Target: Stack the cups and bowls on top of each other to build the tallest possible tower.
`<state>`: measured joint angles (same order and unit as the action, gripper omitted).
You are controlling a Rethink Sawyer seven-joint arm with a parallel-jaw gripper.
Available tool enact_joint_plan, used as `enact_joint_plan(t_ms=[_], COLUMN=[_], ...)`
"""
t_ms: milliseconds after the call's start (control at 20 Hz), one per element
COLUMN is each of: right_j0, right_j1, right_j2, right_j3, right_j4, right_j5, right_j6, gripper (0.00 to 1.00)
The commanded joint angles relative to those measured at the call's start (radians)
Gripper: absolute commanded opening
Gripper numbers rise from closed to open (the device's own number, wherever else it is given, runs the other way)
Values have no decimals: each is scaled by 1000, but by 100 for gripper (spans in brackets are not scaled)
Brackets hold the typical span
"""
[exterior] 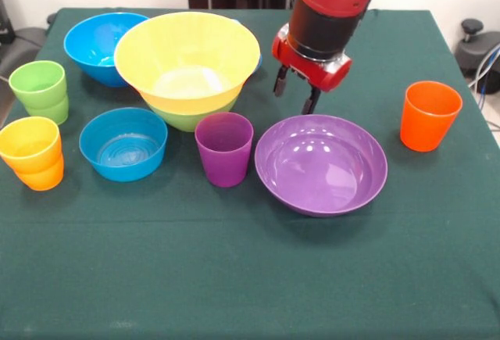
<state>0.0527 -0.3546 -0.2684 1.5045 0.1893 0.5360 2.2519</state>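
Picking up the purple bowl looks like the step in hand, because the claw hangs just above its far rim. You should bring one finger inside the rim and one outside, then close on the thin wall, since the bowl is too wide to take across. Lift it straight up before you move sideways, so it does not knock the purple cup just beside it.

The tower stands behind that cup: the yellow bowl sits nested in the lime green bowl, of which only the lower part shows. Set the next piece down level and centred there, otherwise it can slide off.

The claw is partly open, with a small gap between its two dark fingers, and it holds nothing and touches nothing, as far as I can judge.

Other pieces wait on the green worktop: the big blue bowl behind, the smaller blue bowl, the green cup, a yellow cup, and the orange cup well apart at the other side.
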Motion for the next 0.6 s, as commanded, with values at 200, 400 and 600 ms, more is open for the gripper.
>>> enact_joint_plan(t_ms=[200,400,600], right_j0=[-12,-18,-17], right_j1=[-46,-47,-43], right_j2=[44,50,47], right_j3=[-34,-30,-37], right_j4=[13,14,14], right_j5=[122,115,115], right_j6=[113,111,114], gripper=[100,100,100])
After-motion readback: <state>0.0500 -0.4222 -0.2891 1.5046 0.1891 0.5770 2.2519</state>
